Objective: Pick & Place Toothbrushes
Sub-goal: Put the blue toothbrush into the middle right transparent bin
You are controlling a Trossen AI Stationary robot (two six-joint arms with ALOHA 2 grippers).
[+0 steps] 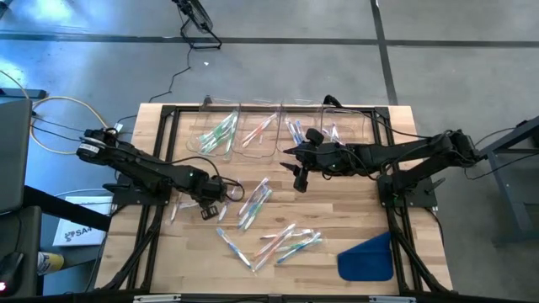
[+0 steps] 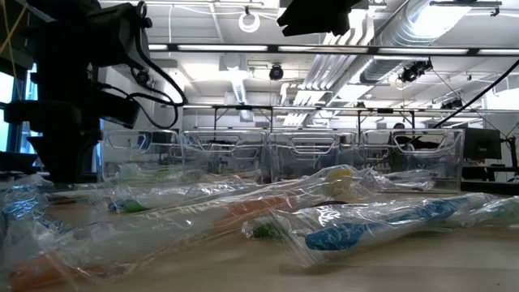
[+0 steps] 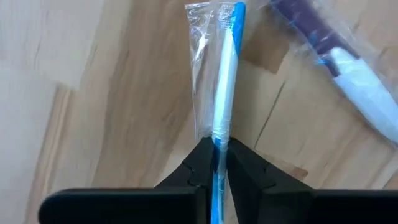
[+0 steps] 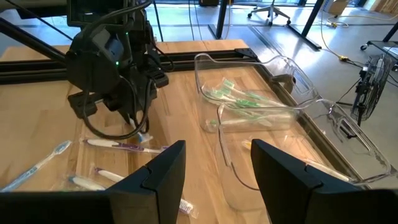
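A blue-and-white toothbrush in a clear wrapper lies on the wooden table, and my left gripper is shut on it at the table's left middle. A purple-and-white toothbrush lies close beside it. More wrapped toothbrushes lie scattered over the middle and near part of the table. My right gripper hangs open above the table's middle, in front of the bins, with nothing between its fingers. My left gripper pinches the toothbrush's white handle between its two fingers, wrapper included. The fingers come from above, pointing down, one on each side of the thin handle. The brush's blue end points away from the fingers, and the brush seems to lie flat on the wood.
Clear plastic bins stand in a row along the far edge; they hold green, pink and blue toothbrushes. A blue flat piece lies at the near right. Black frame rails run along the table's sides.
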